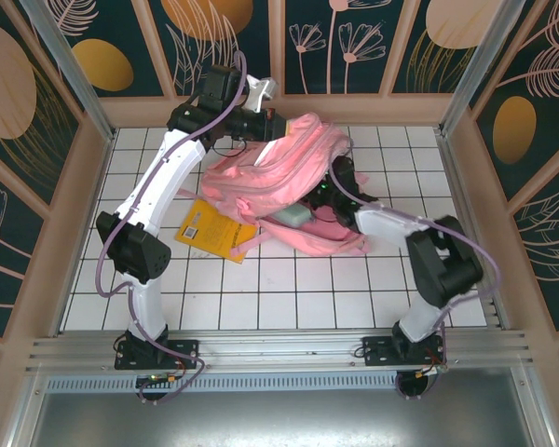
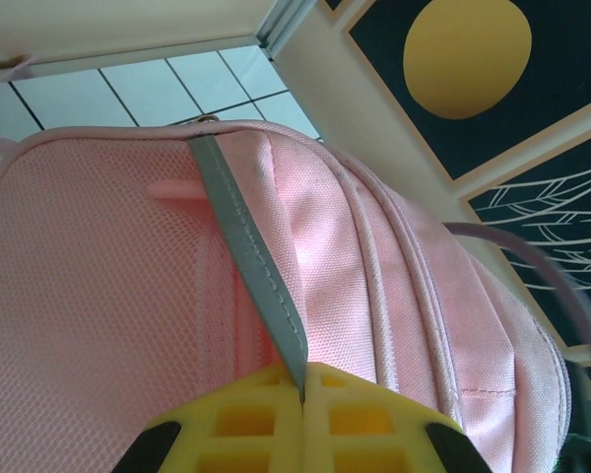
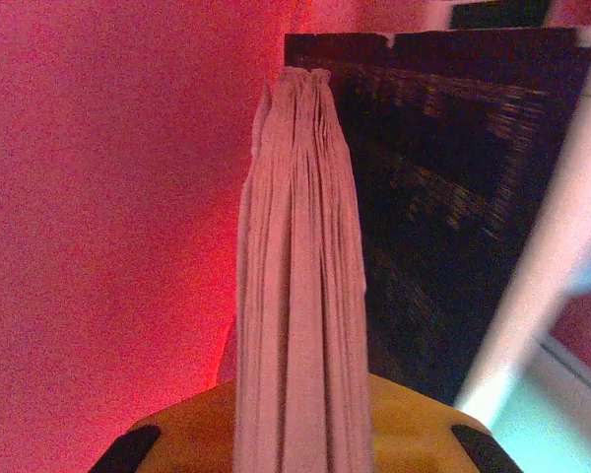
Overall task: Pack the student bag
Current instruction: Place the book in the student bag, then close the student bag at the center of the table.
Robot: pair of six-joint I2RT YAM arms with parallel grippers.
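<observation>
Between the pressed-together yellow fingers point(image 2: 231, 424) of the left gripper point(image 2: 303, 384) sits a fold of the student bag point(image 1: 279, 172), pinched at its grey reflective stripe point(image 2: 246, 246). Pink mesh point(image 2: 79, 315) lies to this gripper's left and pink fabric with piped seams to its right. Seen from overhead, the left gripper point(image 1: 258, 121) grips the far upper edge of the bag and holds it raised, so the bag slumps from it toward the near side of the tiled table point(image 1: 401, 279). The right arm point(image 1: 391, 223) is sunk into the bag's open mouth. Inside, against the red-pink lining point(image 3: 98, 197), the right gripper point(image 3: 300, 424) clamps a book point(image 3: 295, 246): the page block stands edge-on straight ahead of its fingers, and a dark wall panel shows beyond it to their right. At the bag's mouth, just beside the right arm's wrist, lies a pale green item point(image 1: 293, 216) whose kind cannot be told. Toward the arm bases from the left gripper, and well apart from it, a yellow booklet point(image 1: 214, 231) lies flat on the table, one corner tucked under the bag. Dark patterned panels point(image 1: 354, 37) wall the cell beyond both grippers.
</observation>
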